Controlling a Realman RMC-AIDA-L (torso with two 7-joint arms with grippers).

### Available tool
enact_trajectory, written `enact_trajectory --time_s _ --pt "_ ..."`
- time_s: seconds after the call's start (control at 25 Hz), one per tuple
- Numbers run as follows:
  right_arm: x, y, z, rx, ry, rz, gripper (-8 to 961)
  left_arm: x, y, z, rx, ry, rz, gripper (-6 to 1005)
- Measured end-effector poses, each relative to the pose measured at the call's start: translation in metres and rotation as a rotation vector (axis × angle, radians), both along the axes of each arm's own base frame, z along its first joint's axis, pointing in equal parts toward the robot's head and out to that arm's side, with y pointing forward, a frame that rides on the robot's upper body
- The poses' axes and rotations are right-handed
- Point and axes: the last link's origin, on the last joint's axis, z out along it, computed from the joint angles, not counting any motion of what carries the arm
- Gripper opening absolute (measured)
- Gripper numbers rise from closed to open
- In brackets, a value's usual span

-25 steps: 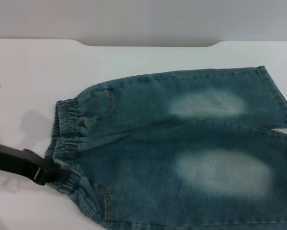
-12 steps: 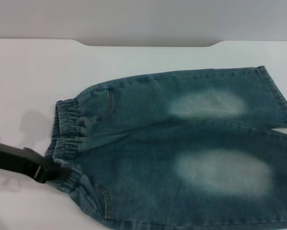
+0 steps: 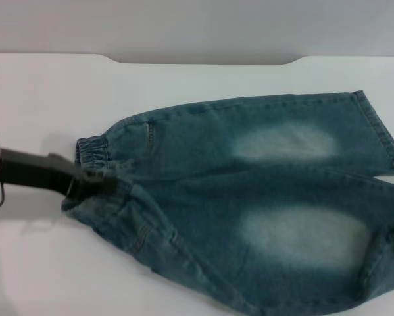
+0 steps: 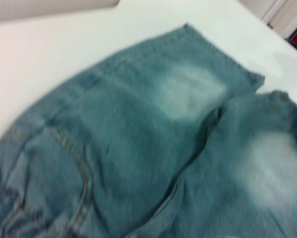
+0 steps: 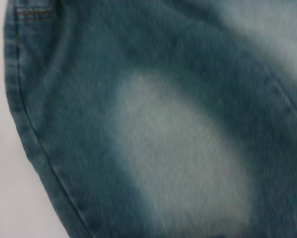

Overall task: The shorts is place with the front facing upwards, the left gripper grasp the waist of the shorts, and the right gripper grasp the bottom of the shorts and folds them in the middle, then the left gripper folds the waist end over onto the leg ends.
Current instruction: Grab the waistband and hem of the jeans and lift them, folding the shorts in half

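Left gripper (image 3: 95,184) clamped on the waist of the shorts (image 3: 98,172), near half lifted off the white table (image 3: 45,99); right gripper closed on the bottom of the shorts.

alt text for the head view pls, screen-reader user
The left gripper pinches the waist of the shorts, lifting the near side of the blue-green denim shorts, which lie front up on a white table. Two pale patches show.
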Motion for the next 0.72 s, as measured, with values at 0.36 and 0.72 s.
enact_trajectory --time_s 0.36,0.72 --pt "-0.01 0.009 0.0 0.037 0.024 0.053 17 0.031 0.021 0.006 0.135 -0.135 -0.11 52" --pt "-0.021 0.018 0.01 0.155 0.163 0.106 16 0.041 0.025 0.009 0.174 -0.179 -0.153 52"
